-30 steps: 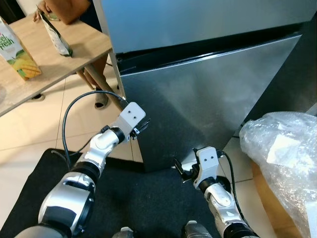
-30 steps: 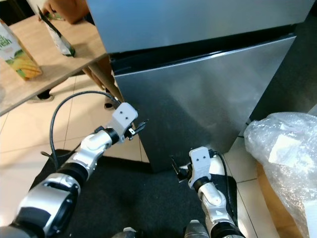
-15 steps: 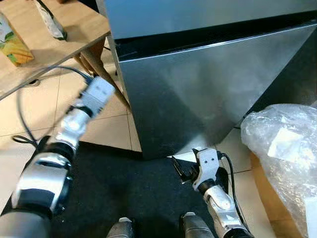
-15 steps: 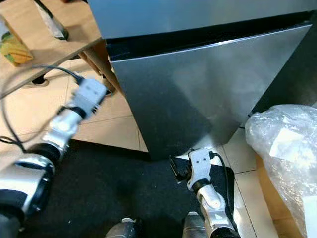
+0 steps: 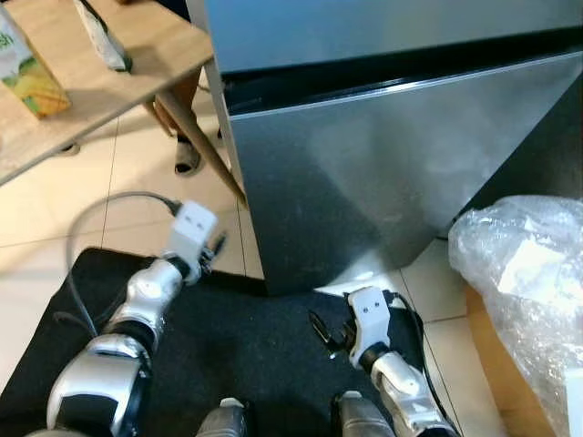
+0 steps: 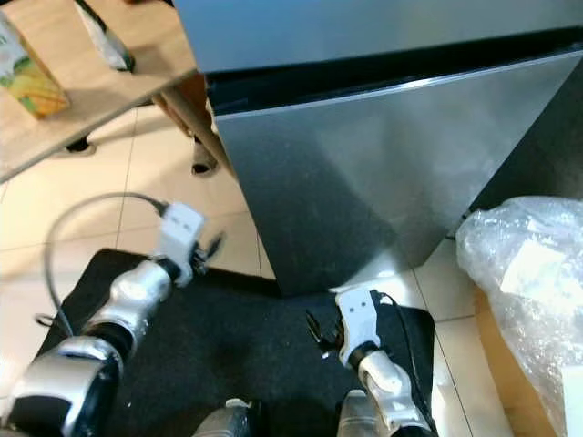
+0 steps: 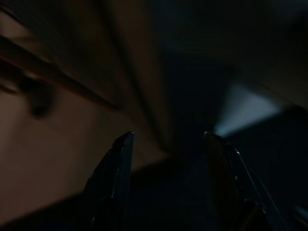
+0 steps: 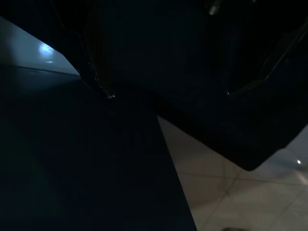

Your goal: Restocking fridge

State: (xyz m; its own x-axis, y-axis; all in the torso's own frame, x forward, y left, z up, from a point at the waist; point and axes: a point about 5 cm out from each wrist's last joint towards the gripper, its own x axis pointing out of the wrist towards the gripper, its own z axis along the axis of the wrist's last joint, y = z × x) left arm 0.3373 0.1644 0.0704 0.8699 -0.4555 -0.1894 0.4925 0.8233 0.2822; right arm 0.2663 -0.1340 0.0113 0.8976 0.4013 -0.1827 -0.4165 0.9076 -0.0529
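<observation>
The fridge (image 5: 383, 137) stood shut directly ahead of both arms, its steel lower door rising above and beyond the end effectors, with the dark seam between the upper and lower doors running crosswise well above them. The left end effector (image 5: 214, 248) hung low over the black mat (image 5: 246, 355), just beside the fridge's near left corner, its two black fingers (image 7: 113, 183) parted with nothing between them. The right end effector (image 5: 323, 330) sat lower, just in front of the fridge's bottom edge, fingers likewise spread and empty (the right wrist view was too dark to add much beyond the two tips).

The stock lay away from both arms: a juice carton (image 5: 27, 73) and a slim pouch (image 5: 102, 41) stood upright on the wooden tabletop (image 5: 137, 64), up and off to the left of the left end effector, well apart from it. The left arm was plainly the nearer of the two to those goods, and also to the fridge's left edge. A person's foot (image 5: 185, 157) showed under the tabletop. To the right of the right end effector, a crumpled plastic bag (image 5: 519, 282) lay over a box.

Since the door was closed, opening probably came first, and the carton's long axis being vertical suggests a side-on grasp afterwards.
</observation>
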